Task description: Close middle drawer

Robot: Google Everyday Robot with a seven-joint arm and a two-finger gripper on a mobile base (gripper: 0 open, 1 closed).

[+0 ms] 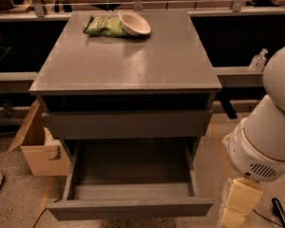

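Observation:
The grey cabinet (128, 61) stands in the centre. The middle drawer (130, 207) is pulled far out towards me, and its empty grey box interior (132, 167) shows. The uppermost drawer front (127, 123) sits above it, with a dark gap under the cabinet top. The lowest drawer is hidden under the open one. My white arm (268, 137) fills the right edge. Its cream end part with the gripper (238, 205) hangs low at the bottom right, just right of the open drawer's front corner and apart from it.
A green snack bag (104, 26) and a white bowl (134, 23) lie on the cabinet top at the back. A cardboard box (38, 148) stands on the floor to the left. A sanitizer bottle (259, 60) sits on a ledge at right. A black object (281, 213) lies at the bottom right.

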